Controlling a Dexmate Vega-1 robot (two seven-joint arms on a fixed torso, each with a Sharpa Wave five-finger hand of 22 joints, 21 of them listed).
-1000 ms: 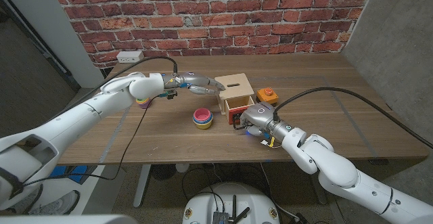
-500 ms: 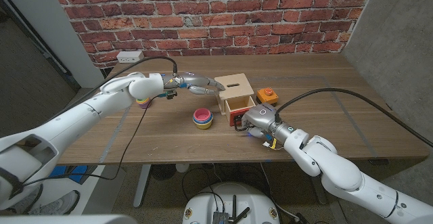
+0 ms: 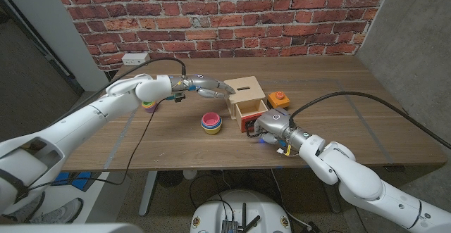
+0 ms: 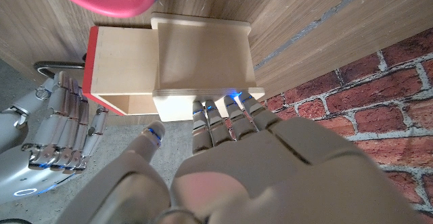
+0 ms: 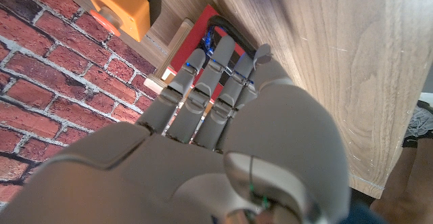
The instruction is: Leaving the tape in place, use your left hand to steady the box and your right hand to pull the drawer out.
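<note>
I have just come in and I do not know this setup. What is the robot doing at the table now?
The robot is opening a small wooden box on the table. Its left robot hand rests its fingers against the left side of the box to steady it. Its right robot hand has its fingers curled on the red front of the drawer, which already stands partly out of the box. Beside the box are stacked coloured cups and an orange block.

Drawer (image 3: pixel 251 122) front behind right fingers (image 3: pixel 262 126)
</note>
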